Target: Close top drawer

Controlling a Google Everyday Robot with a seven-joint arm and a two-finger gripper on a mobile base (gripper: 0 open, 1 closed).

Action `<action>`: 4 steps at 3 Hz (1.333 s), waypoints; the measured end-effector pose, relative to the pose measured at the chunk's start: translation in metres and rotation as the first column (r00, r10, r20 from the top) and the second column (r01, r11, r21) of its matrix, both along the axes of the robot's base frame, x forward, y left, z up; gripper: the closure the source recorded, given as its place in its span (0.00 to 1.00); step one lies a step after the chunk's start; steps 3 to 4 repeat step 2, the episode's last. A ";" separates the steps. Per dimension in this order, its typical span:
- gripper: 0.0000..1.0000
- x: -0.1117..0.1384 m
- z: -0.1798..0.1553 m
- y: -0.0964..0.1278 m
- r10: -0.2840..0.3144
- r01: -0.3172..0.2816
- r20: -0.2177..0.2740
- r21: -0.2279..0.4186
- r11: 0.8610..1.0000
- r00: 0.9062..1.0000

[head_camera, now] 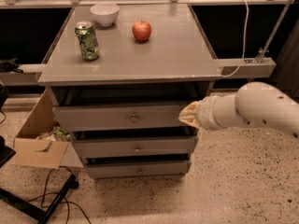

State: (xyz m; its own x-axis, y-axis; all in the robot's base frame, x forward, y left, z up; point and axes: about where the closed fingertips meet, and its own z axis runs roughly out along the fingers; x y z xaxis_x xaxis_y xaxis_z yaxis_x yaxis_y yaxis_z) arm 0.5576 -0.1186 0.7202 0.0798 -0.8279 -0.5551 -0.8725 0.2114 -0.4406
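The top drawer [117, 117] is a wide grey drawer with a small round metal knob [134, 118] at its centre. It stands pulled out a little from the grey cabinet, with a dark gap above its front under the tabletop. My gripper [188, 115], tan-tipped on a white arm [252, 107], is at the right end of the drawer's front panel, touching or nearly touching it. The arm reaches in from the right.
Two shorter grey drawers [135, 147] sit below. On the tabletop [173, 55] stand a green can [87, 41], a white bowl [104, 13] and a red apple [141, 30]. An open cardboard box [37, 139] and cables [46, 195] lie on the floor at left.
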 end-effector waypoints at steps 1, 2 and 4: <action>0.97 -0.011 0.072 -0.031 0.006 -0.003 0.019 -0.135 0.991 1.000; 0.74 -0.047 0.103 -0.068 -0.018 0.008 -0.044 -0.220 0.976 0.999; 0.74 -0.047 0.103 -0.068 -0.018 0.008 -0.044 -0.220 0.976 0.999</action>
